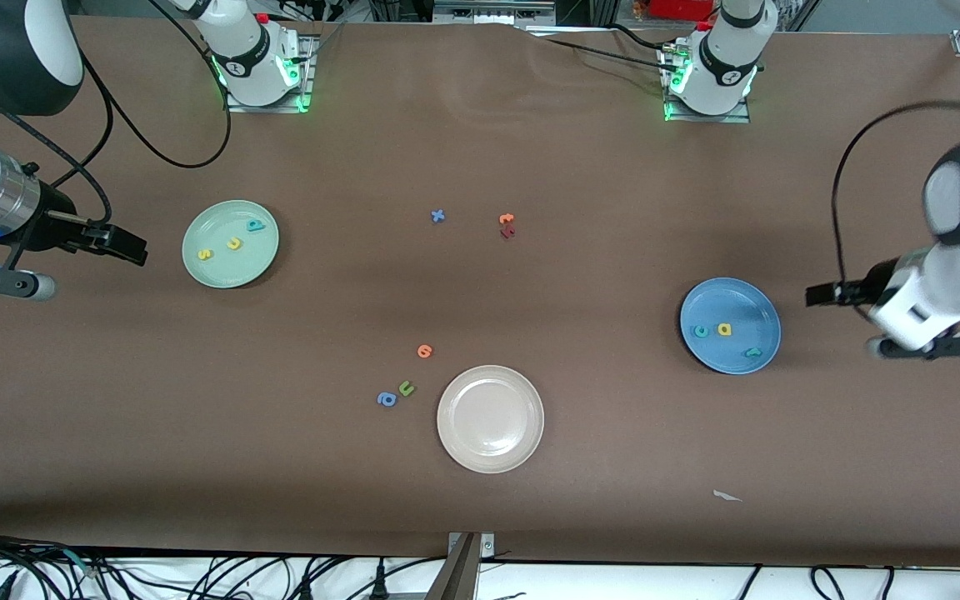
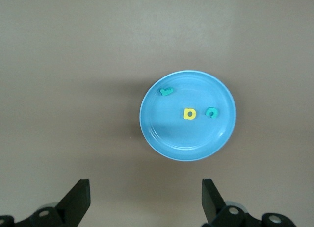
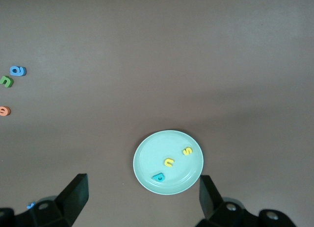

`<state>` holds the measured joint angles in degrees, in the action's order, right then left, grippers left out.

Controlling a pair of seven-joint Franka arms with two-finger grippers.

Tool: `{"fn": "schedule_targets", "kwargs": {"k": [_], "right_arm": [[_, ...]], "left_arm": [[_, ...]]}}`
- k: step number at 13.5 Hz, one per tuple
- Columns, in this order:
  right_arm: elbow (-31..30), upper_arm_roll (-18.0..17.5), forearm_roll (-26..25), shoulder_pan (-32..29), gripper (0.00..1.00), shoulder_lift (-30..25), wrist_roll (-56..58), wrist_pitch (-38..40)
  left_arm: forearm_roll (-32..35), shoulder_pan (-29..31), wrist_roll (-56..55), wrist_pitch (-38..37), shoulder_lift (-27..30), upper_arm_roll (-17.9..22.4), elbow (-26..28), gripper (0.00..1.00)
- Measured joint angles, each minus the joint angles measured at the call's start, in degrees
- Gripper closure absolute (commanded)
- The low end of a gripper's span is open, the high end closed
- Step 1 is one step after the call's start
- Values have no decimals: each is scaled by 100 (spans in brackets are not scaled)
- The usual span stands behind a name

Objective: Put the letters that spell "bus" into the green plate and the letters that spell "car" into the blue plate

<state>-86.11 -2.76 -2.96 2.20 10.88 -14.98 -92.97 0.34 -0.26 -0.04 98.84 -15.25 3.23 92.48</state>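
Observation:
The green plate (image 1: 222,268) holds a yellow s (image 1: 204,254), a yellow u (image 1: 233,243) and a teal b (image 1: 256,224). My right gripper (image 1: 126,244) hovers open and empty over the table beside this plate, toward the right arm's end. Its wrist view shows the green plate (image 3: 152,158) just past the right gripper (image 3: 143,190). In the blue plate (image 1: 730,300) lie a teal c (image 1: 700,331), a yellow a (image 1: 724,329) and a teal r (image 1: 752,352). Beside it, toward the left arm's end, my left gripper (image 1: 822,293) is open and empty, seen as the left gripper (image 2: 145,200) below the blue plate (image 2: 186,138).
An empty cream-white plate (image 1: 490,371) sits near the front camera. Beside it lie an orange letter (image 1: 424,351), an olive-green u (image 1: 406,387) and a blue a (image 1: 387,399). A blue x (image 1: 437,216) and orange and dark red letters (image 1: 507,225) lie mid-table.

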Motion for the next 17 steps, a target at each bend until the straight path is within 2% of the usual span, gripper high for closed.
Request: {"fn": "schedule_targets", "kwargs": {"k": [3, 6, 17], "right_arm": [[0, 0, 0, -2, 0, 6, 0, -83], [-3, 0, 0, -3, 0, 22, 0, -84], [-13, -4, 8, -3, 0, 51, -4, -165]], "left_arm": [[5, -215, 0, -4, 790, 20, 85, 0], [6, -334, 0, -30, 1187, 30, 142, 0], [6, -371, 35, -180, 1252, 49, 258, 0]]}}
